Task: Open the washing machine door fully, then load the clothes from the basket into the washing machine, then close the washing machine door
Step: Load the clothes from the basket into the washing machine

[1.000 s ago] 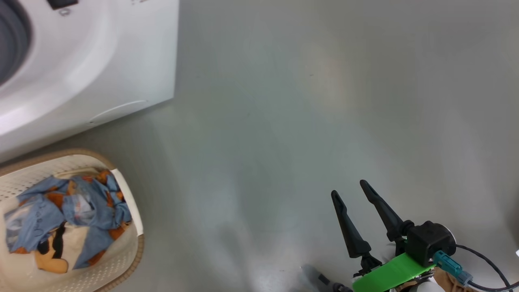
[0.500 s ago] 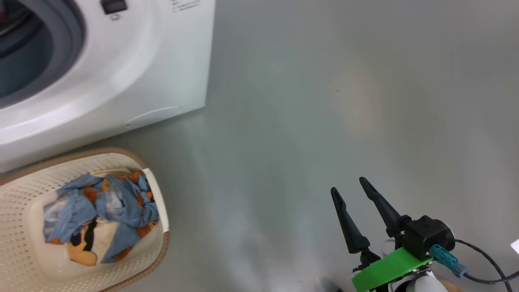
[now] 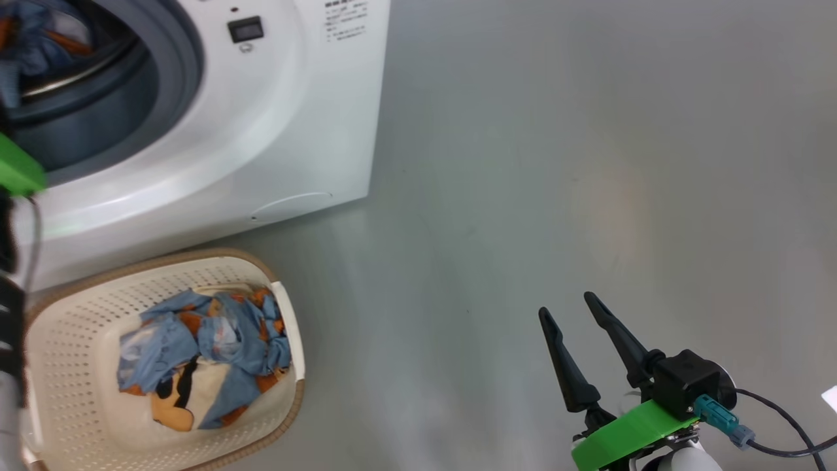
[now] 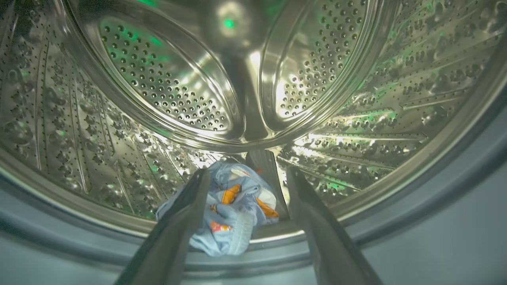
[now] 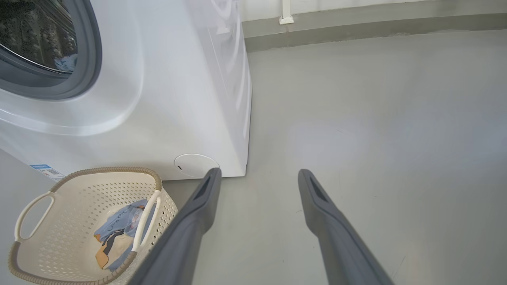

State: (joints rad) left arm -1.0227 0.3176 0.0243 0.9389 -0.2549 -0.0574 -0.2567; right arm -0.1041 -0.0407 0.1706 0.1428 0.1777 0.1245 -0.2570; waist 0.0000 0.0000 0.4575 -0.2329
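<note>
My left gripper (image 4: 247,172) is open at the mouth of the washing machine (image 3: 274,131), its fingers spread inside the steel drum (image 4: 166,91). Some light blue clothes (image 4: 229,215) lie loose on the drum's front lip between and beyond the fingers. More clothes (image 3: 203,353) sit bundled in the cream basket (image 3: 72,340) on the floor before the machine; the right wrist view also has the basket (image 5: 79,186). My right gripper (image 3: 567,306) hovers open and empty over bare floor to the right. The washing machine door is out of view.
The left arm's green mount (image 3: 16,173) shows at the left edge, in front of the grey gasket (image 3: 186,59). Grey floor (image 3: 556,163) stretches right of the machine to a wall skirting (image 5: 356,23). A round lower cap (image 5: 196,165) sits near the machine's corner.
The head camera has swung left, so the machine's opening, the basket and the left arm's green mount now show further in. The right gripper stays open in about the same place.
</note>
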